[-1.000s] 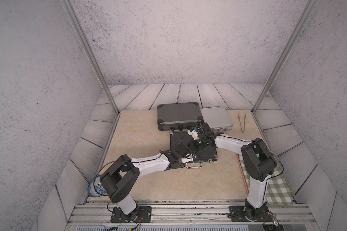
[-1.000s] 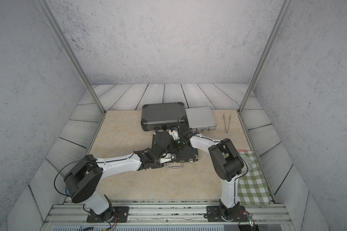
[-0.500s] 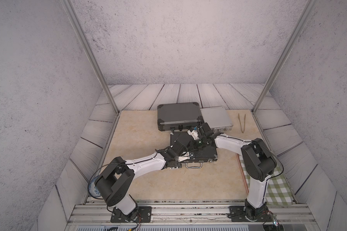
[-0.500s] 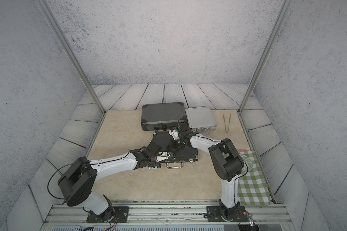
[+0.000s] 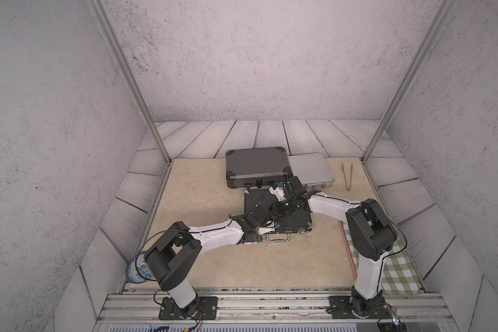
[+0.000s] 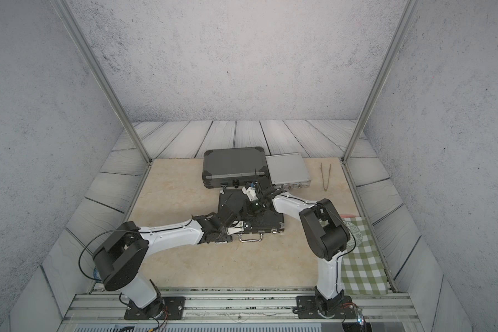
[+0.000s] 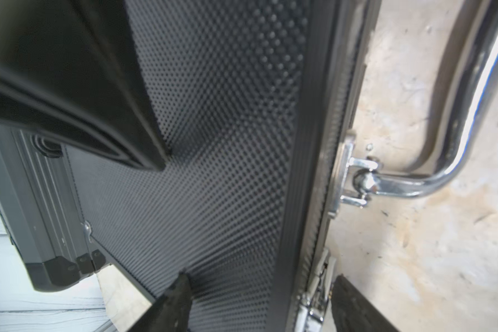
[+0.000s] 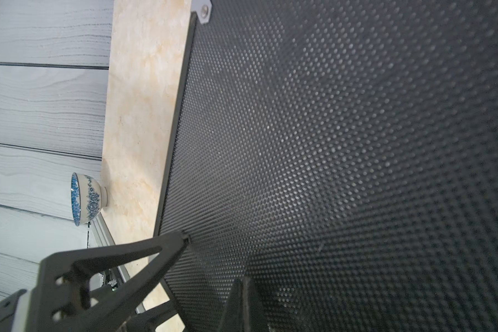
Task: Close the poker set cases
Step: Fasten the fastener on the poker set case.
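Note:
The flat black textured case (image 5: 255, 202) lies mid-table, lid down, its metal handle (image 5: 278, 237) toward the front. My left gripper (image 7: 260, 290) is open and straddles the case's front edge. One finger (image 7: 176, 301) is over the lid and the other is on the table side, with a metal latch (image 7: 314, 304) between them. In a top view the left gripper (image 5: 269, 227) sits just left of the handle. My right gripper (image 8: 245, 290) is shut, its tips on the dimpled lid (image 8: 342, 143); a top view shows the right gripper (image 5: 282, 209) over the lid. Behind stand the closed dark-grey ribbed case (image 5: 256, 165) and the silver case (image 5: 309, 169).
Wooden tongs (image 5: 348, 176) lie at the back right. A blue-and-white bowl (image 5: 135, 270) sits at the front left corner beside my left arm's base. A green checked cloth (image 5: 398, 270) covers the right front. Metal frame posts (image 5: 385, 120) stand at the back corners.
My left arm has shifted slightly at the black case's front edge and its jaws stand wider apart than a second ago. The right arm and the cases have not moved.

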`<act>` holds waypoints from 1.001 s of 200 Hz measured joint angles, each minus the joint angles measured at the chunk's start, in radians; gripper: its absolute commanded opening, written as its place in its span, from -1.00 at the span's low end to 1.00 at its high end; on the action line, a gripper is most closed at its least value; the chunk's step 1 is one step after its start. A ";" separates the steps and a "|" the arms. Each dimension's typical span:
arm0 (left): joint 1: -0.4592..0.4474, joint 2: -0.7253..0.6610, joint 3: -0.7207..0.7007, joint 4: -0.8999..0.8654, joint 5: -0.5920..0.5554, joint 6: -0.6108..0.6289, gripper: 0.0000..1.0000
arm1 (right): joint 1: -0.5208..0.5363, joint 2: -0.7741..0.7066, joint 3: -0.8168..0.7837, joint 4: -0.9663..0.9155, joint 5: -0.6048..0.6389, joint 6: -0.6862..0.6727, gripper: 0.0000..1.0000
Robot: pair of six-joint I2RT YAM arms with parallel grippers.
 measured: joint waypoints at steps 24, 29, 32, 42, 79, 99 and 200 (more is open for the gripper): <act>0.005 0.006 0.006 0.005 0.014 -0.023 0.72 | 0.000 0.000 0.000 0.000 0.000 0.000 -0.91; 0.006 0.009 0.007 0.006 0.018 -0.026 0.75 | 0.000 0.000 0.000 0.000 0.000 0.000 -0.91; 0.008 0.011 0.007 0.007 0.020 -0.025 0.76 | 0.000 0.000 0.000 0.000 0.000 0.000 -0.91; 0.008 0.013 0.008 0.008 0.024 -0.028 0.79 | 0.000 0.000 0.000 0.000 0.000 0.000 -0.91; 0.010 0.016 0.008 0.012 0.031 -0.032 0.82 | 0.000 0.000 0.000 0.000 0.000 0.000 -0.91; 0.007 0.035 0.019 0.020 0.014 -0.032 0.82 | 0.000 0.000 0.000 0.000 0.000 0.000 -0.91; -0.029 0.066 0.040 0.004 -0.056 -0.030 0.55 | 0.000 0.000 0.000 0.001 0.001 0.000 -0.91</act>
